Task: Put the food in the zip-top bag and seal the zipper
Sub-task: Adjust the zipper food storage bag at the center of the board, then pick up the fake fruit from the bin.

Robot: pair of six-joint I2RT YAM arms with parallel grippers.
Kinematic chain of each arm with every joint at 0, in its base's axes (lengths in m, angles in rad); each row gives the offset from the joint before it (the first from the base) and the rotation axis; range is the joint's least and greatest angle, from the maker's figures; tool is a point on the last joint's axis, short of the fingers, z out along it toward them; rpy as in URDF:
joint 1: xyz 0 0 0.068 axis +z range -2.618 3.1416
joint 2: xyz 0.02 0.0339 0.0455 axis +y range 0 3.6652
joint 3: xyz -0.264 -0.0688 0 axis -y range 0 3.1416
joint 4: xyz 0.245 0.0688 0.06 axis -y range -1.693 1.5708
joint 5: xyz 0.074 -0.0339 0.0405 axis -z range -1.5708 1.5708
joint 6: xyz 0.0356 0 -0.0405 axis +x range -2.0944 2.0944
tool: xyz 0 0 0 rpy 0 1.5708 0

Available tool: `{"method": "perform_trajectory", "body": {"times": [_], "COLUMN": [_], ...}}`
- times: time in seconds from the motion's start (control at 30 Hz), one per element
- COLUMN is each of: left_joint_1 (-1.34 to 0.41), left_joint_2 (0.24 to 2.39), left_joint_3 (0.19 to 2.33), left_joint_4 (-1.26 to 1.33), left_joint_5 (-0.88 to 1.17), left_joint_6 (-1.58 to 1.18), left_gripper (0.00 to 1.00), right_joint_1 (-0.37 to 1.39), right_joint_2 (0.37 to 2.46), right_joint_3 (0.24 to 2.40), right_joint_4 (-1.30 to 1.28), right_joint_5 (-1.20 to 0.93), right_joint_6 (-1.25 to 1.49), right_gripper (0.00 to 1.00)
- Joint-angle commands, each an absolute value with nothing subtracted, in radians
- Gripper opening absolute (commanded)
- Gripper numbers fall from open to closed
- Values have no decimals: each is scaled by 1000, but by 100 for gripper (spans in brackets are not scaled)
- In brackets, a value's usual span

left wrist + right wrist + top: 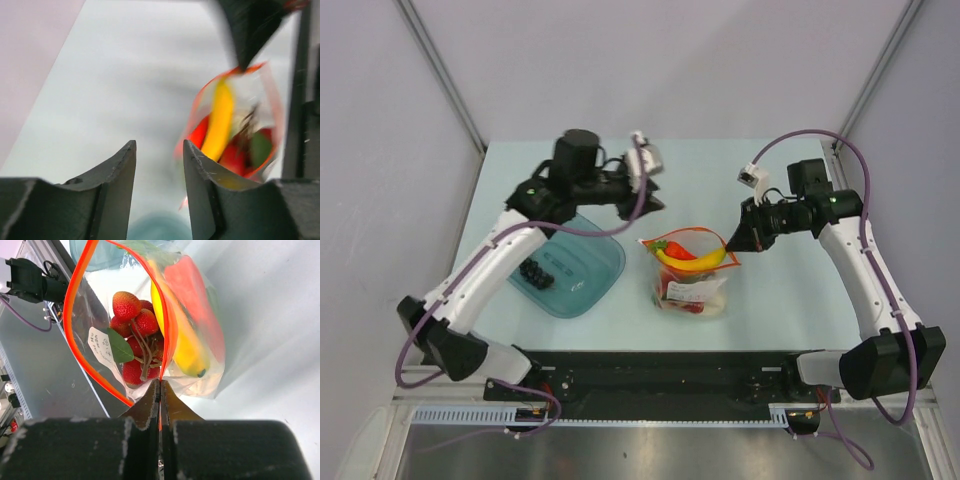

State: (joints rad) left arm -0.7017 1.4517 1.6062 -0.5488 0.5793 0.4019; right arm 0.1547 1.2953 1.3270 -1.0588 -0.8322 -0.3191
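The clear zip-top bag lies mid-table with its mouth held open. Inside it are a yellow banana, a red-orange pepper and a red berry cluster. My right gripper is shut on the bag's red-orange zipper, pinching the mouth's right end. My left gripper hovers just left of and beyond the bag's mouth, open. Nothing sits between its fingers, and the bag shows blurred past them. A dark grape bunch lies in the teal bowl.
A translucent teal bowl sits left of the bag, under my left forearm. A black rail runs along the table's near edge. Grey walls close in the table's left, right and back sides.
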Motion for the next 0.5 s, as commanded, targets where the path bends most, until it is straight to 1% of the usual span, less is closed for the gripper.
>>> {"method": "perform_trajectory", "body": {"times": [0.0, 0.03, 0.07, 0.1, 0.13, 0.17, 0.2, 0.3, 0.37, 0.47], "left_joint_1": [-473, -377, -332, -289, -215, -183, -135, -94, -86, -64], "left_joint_2": [1385, 1384, 1384, 1391, 1397, 1405, 1423, 1466, 1497, 1526], "left_joint_3": [1499, 1464, 1450, 1437, 1424, 1414, 1405, 1390, 1367, 1339], "left_joint_4": [-766, -806, -845, -933, -980, -1015, -1069, -1170, -1173, -1186], "left_joint_5": [548, 557, 554, 551, 545, 529, 509, 430, 341, 269], "left_joint_6": [530, 579, 635, 755, 828, 935, 978, 1176, 1279, 1420], "left_gripper": [53, 56, 62, 65, 70, 74, 76, 77, 78, 81], "right_joint_1": [152, 152, 149, 146, 144, 144, 144, 149, 147, 149], "right_joint_2": [1310, 1312, 1312, 1312, 1312, 1313, 1312, 1322, 1330, 1339], "right_joint_3": [1402, 1407, 1407, 1402, 1398, 1391, 1381, 1377, 1388, 1397], "right_joint_4": [-1072, -1077, -1080, -1080, -1080, -1080, -1083, -1091, -1098, -1104], "right_joint_5": [-850, -841, -833, -834, -839, -848, -853, -847, -845, -847], "right_joint_6": [-365, -377, -380, -380, -380, -383, -388, -413, -416, -414], "right_gripper": [0, 0, 0, 0, 0, 0, 0, 0, 0, 0]}}
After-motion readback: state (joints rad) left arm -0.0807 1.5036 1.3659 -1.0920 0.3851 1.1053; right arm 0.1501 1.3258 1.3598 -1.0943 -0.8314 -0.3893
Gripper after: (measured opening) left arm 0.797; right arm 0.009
